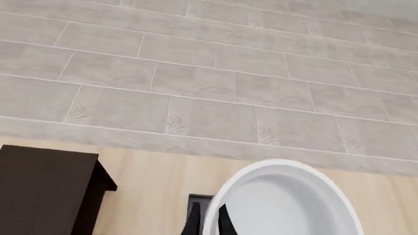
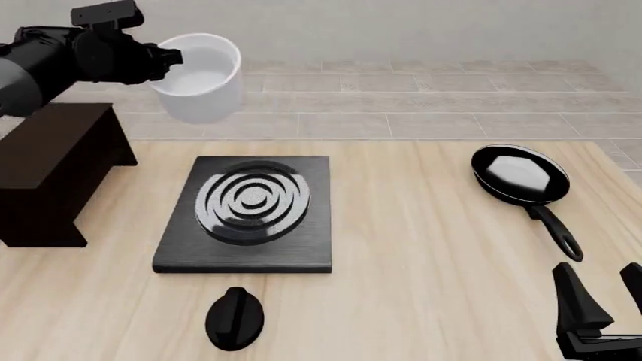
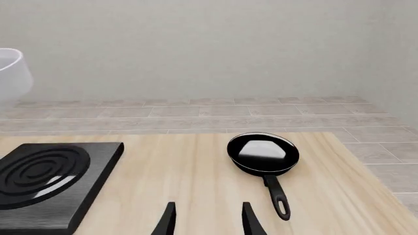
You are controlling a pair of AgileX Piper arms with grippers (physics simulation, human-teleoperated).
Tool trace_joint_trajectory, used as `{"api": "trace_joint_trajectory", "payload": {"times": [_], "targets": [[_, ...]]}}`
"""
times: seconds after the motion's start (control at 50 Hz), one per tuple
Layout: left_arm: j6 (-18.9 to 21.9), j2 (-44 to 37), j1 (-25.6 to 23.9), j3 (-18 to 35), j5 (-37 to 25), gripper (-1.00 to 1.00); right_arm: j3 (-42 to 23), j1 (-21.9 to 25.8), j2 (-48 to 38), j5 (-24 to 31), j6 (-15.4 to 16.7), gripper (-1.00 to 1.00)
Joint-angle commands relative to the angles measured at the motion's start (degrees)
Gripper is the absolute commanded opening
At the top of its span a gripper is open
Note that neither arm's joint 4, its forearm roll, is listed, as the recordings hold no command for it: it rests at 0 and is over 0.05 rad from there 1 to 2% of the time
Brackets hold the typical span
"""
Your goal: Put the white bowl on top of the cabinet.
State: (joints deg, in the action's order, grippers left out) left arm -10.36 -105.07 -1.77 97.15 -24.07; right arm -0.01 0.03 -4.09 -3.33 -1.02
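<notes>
The left gripper (image 2: pixel 168 62) pinches the rim of the upright, empty white bowl (image 2: pixel 201 75), at 2 o'clock above the cabinet (image 2: pixel 50 162); the right gripper (image 2: pixel 602 297) is spread.

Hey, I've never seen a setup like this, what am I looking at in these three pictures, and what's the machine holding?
These are simulator renders of two robot arms at a wooden table. The front view looks down over the table from the arms' own side. The other two come from cameras just behind each gripper. The left gripper is clamped on the rim of a white bowl, holding it in the air above the table, between the dark cabinet and the stove plate. The left wrist view shows that same bowl close up. The right gripper is open and empty, low at the near right. Also on the table: a black frying pan and a black knob.
</notes>
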Motion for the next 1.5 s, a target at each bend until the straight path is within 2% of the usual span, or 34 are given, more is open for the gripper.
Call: {"api": "trace_joint_trajectory", "payload": {"times": [0.02, 0.58, 1.5], "targets": [[0.7, 0.7, 3.0, 1.9, -0.4, -1.0, 0.0, 0.0, 0.0, 0.0, 0.0, 1.0], [2.8, 2.1, 8.6, 2.7, -2.1, -1.0, 0.0, 0.0, 0.0, 0.0, 0.0, 1.0], [3.3, 4.8, 17.4, -2.3, 0.4, -1.0, 0.0, 0.0, 0.0, 0.0, 0.0, 1.0]]}}
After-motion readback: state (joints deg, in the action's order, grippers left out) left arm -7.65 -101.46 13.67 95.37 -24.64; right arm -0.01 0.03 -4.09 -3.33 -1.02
